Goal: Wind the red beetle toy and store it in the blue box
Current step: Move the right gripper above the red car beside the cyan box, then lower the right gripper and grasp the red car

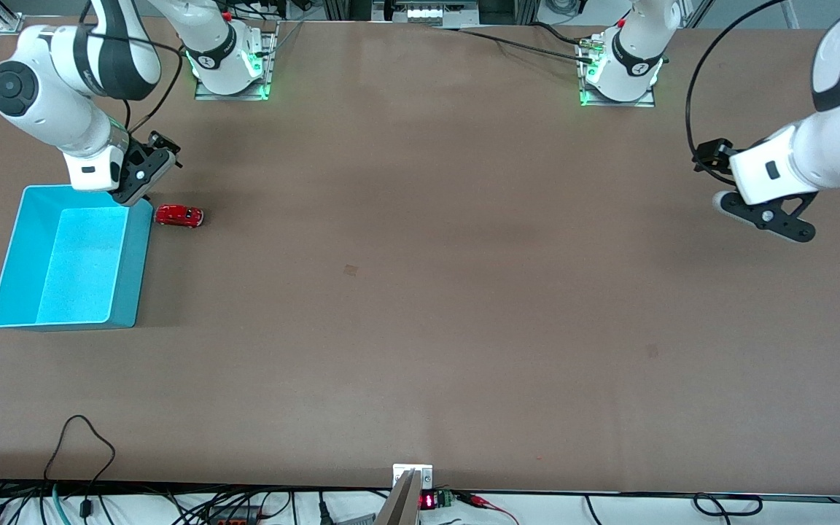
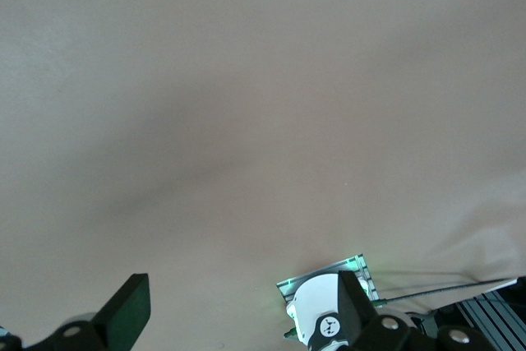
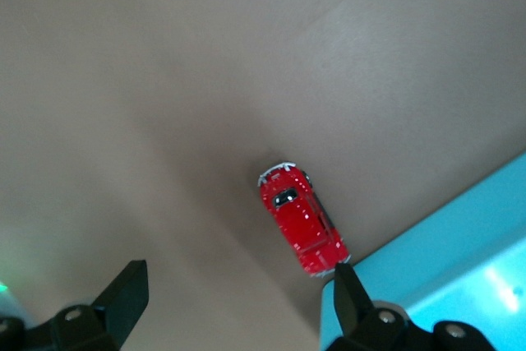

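The red beetle toy [image 1: 179, 216] stands on the brown table, right beside the blue box [image 1: 135, 270], at the box's corner that lies farthest from the front camera. The box's floor is bare. My right gripper [image 1: 135, 191] hangs open and empty over that corner, well above the toy. In the right wrist view the toy [image 3: 300, 228] lies next to the box wall [image 3: 460, 260], just beyond the tip of one finger of my right gripper [image 3: 237, 285]. My left gripper [image 1: 774, 219] waits open and empty over bare table at the left arm's end, as the left wrist view [image 2: 240, 297] also shows.
Both arm bases [image 1: 230, 65] [image 1: 620, 69] stand on plates along the table edge farthest from the front camera. A metal bracket [image 1: 411, 477] and loose cables [image 1: 84, 437] sit at the nearest edge. The left wrist view shows the left arm's base [image 2: 329, 310].
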You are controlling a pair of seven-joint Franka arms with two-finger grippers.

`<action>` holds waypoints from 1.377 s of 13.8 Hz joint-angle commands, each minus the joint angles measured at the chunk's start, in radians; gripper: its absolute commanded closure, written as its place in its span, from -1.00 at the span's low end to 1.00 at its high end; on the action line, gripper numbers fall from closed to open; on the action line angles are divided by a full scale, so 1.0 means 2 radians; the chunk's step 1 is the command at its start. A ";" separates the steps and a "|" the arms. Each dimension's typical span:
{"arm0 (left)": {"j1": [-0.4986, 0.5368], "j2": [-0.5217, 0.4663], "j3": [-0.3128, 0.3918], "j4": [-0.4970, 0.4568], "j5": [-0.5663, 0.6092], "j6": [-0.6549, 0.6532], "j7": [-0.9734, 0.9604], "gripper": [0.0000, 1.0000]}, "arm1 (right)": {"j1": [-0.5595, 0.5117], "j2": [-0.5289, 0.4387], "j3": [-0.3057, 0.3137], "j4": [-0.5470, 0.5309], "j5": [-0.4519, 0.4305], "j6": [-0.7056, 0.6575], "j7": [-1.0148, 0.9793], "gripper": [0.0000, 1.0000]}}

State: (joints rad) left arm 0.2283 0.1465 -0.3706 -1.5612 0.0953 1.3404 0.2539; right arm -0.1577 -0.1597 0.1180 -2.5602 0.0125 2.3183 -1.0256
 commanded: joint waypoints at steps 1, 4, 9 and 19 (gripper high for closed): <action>-0.118 -0.016 0.130 0.001 -0.015 0.015 -0.009 -1.00 | -0.025 0.026 0.007 -0.047 0.000 0.098 -0.097 -1.00; -0.179 -0.050 0.223 -0.041 -0.061 0.096 -0.071 -1.00 | -0.051 0.069 0.007 -0.046 0.000 0.162 -0.193 -1.00; -0.169 -0.083 0.221 -0.071 -0.060 0.160 -0.095 -1.00 | -0.052 0.095 0.007 -0.044 0.000 0.203 -0.201 -1.00; -0.156 -0.094 0.197 -0.085 -0.017 0.163 -0.093 -1.00 | -0.052 0.145 0.006 -0.043 0.001 0.239 -0.200 -1.00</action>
State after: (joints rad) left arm -0.0928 -0.0187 0.0412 -1.7091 0.0301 1.6502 0.0784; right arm -0.2479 0.1036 0.1213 -2.6568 0.0126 2.7719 -1.4095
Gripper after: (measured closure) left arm 0.000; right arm 0.000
